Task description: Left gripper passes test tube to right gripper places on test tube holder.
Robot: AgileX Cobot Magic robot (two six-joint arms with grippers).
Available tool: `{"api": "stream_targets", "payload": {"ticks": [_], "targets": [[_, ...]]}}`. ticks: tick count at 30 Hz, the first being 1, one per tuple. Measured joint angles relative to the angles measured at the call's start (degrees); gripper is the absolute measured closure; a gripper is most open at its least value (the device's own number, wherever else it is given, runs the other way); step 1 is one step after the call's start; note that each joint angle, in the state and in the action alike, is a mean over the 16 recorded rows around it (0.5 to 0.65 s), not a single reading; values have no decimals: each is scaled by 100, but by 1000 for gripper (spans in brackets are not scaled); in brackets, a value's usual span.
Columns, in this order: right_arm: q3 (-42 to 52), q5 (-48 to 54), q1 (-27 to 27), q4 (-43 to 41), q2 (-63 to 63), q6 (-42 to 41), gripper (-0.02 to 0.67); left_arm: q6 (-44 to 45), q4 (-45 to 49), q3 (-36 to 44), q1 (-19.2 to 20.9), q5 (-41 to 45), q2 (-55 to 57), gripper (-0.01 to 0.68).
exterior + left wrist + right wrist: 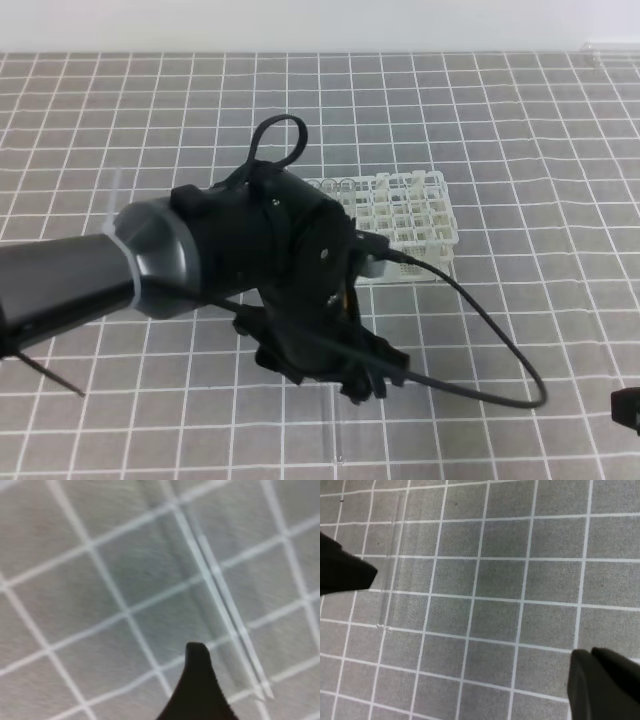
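Test tube (225, 615) flat on the bench (560, 120), not in either hand.
Slim clear glass, hard to pick out against the grid mat. It lay well in front of the test tube holder (420, 215), just beside the left hand (355, 385). Only one fingertip (197, 680) showed, so I couldn't tell its spread. Right hand (600, 680) was wide open, empty. Risk: an off-centre pinch could nudge the round tube, rolling it away.

The test tube (337, 428) lies on the mat (520, 150), before the test tube holder (420, 215).
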Motion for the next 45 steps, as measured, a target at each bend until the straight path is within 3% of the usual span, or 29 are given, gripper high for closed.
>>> {"api": "stream_targets", "payload": {"ticks": [8,23,37,45], "targets": [[0,-21,3,22,0,0,662,-479,236,2,0,44,222,248],[0,-35,10,65,0,0,662,-458,22,4,-37,204,491,313],[0,-41,10,94,0,0,662,-380,-108,-26,-123,277,761,324],[0,-41,10,99,-3,0,662,-151,-118,-124,-122,317,830,406]]}}
